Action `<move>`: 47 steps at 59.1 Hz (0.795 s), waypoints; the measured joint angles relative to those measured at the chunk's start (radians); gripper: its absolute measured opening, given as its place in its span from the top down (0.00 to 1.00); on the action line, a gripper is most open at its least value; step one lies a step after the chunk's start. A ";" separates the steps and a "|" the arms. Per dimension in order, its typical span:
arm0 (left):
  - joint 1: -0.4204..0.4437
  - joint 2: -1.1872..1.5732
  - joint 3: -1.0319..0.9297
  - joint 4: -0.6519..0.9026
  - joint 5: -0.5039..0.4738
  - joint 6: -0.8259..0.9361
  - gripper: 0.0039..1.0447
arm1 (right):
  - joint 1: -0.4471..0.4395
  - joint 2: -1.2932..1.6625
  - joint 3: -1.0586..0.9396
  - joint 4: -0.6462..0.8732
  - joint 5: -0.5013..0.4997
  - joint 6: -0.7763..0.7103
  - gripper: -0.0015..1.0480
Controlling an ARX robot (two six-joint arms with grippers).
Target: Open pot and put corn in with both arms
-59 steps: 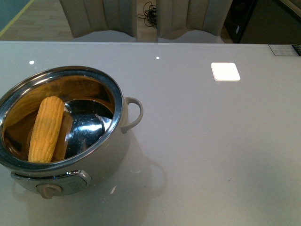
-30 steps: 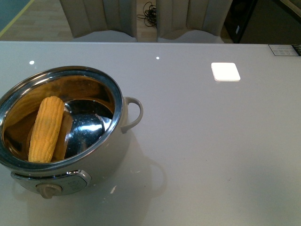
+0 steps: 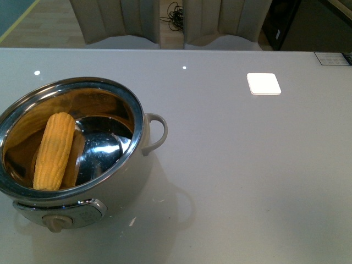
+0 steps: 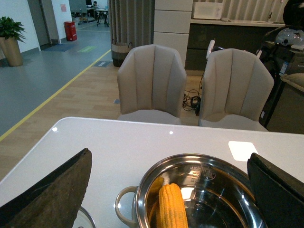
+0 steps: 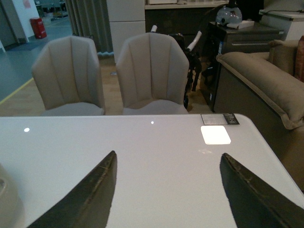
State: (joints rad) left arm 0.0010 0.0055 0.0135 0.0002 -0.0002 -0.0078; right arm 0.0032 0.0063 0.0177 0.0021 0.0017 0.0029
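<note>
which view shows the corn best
The front view: the whole corn shows, leaning against the inner wall of the open pot. The left wrist view catches only its upper part, cut off by the picture's edge. The right wrist view shows no corn, just a sliver of the pot.

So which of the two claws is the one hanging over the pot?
Neither; the left claw only points towards it: between its open fingers its camera shows the pot with the corn. The right claw has only bare table between them.

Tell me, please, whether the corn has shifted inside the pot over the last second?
No. The corn lies in the same spot against the left inner wall of the pot, at the same distance from the rim in the front view.
</note>
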 joint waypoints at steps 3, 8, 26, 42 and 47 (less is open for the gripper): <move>0.000 0.000 0.000 0.000 0.000 0.000 0.07 | 0.000 0.000 0.000 0.000 0.000 0.000 0.18; 0.000 0.000 0.000 0.000 0.000 0.000 0.07 | 0.000 0.000 0.000 0.000 0.000 0.000 0.07; 0.000 0.000 0.000 0.000 0.000 0.000 0.07 | 0.000 0.000 0.000 0.000 0.000 0.000 0.09; 0.000 0.000 0.000 0.000 0.000 0.000 0.07 | 0.000 0.000 0.000 0.000 0.000 0.000 0.09; 0.000 0.000 0.000 0.000 0.000 0.000 0.07 | 0.000 0.000 0.000 0.000 0.000 0.000 0.09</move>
State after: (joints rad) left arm 0.0006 0.0055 0.0135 0.0002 -0.0002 -0.0078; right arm 0.0032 0.0063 0.0177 0.0021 0.0017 0.0029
